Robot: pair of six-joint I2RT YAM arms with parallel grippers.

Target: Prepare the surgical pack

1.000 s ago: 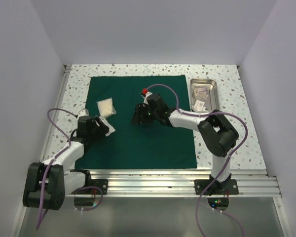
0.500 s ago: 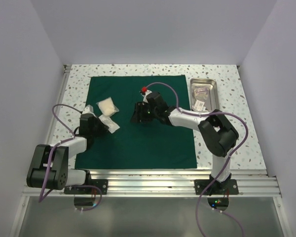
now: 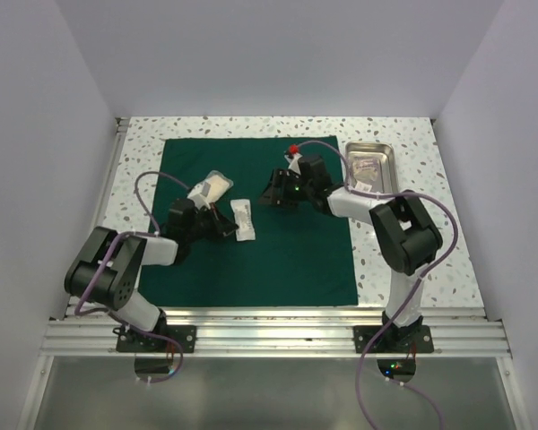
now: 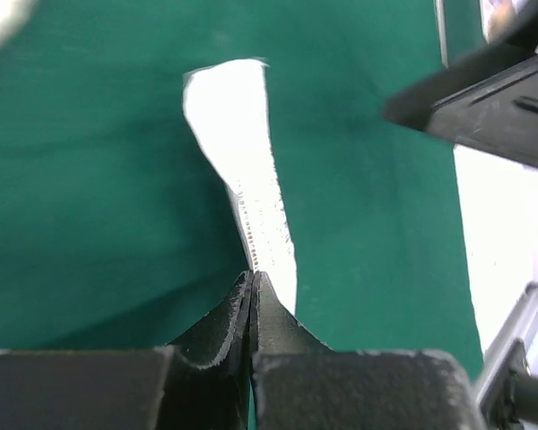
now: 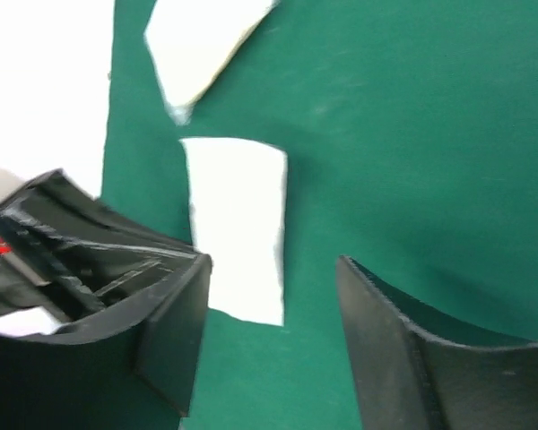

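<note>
The surgical pack [image 3: 278, 260] is lying flat, spread over the table [image 3: 403, 242]. My right gripper [image 3: 272, 194] is hovering above it, jaws apart, empty — my left gripper [image 4: 253, 278] is pinching shut, seemingly on the edge of the white packet [image 3: 244, 219] (contact is hidden). I'm judging a low, quick carry best, so the cloth isn't bunching.

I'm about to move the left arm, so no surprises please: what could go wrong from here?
The left fingers pinch the white packet only by its thin edge, so it may slip out. The right fingers hang open close beside it over the surgical pack, so the arms could collide.
</note>
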